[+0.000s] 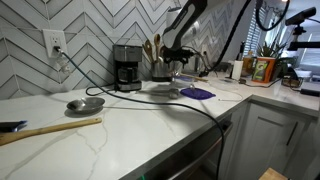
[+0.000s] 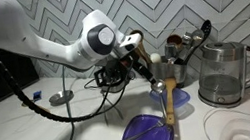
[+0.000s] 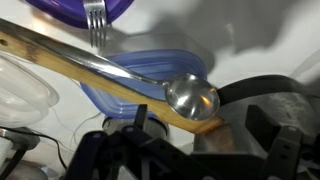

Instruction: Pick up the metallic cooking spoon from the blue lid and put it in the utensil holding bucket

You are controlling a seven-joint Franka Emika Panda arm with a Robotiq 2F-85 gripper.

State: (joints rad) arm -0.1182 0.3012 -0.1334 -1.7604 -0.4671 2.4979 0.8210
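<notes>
A bucket (image 1: 158, 68) is seen at the back of the counter (image 1: 120, 135), against the tiled wall; wooden utensils are held upright in it. In an exterior view the bucket (image 2: 172, 70) is placed at 1 o'clock from the blue lid (image 2: 142, 138), and dark and metal handles are seen rising from it. A glass kettle (image 2: 225, 76) is set at 3 o'clock from the bucket; its contents cannot be told. A coffee maker (image 1: 127, 68) is found just beside the bucket, at 9 o'clock.

The spoon (image 3: 192, 97) is shown in the wrist view as polished metal, with a round shiny bowl and a slim handle running off toward 10 o'clock. A pale wooden strip is pressed along its underside; whether that is part of the spoon cannot be told. A fork (image 3: 96, 20) is seen at 11 o'clock.

The spoon (image 2: 170, 101) is lying across the blue lid (image 3: 165, 60), below the gripper (image 2: 145, 69). The fingers (image 3: 125, 150) are open above the bowl end.
</notes>
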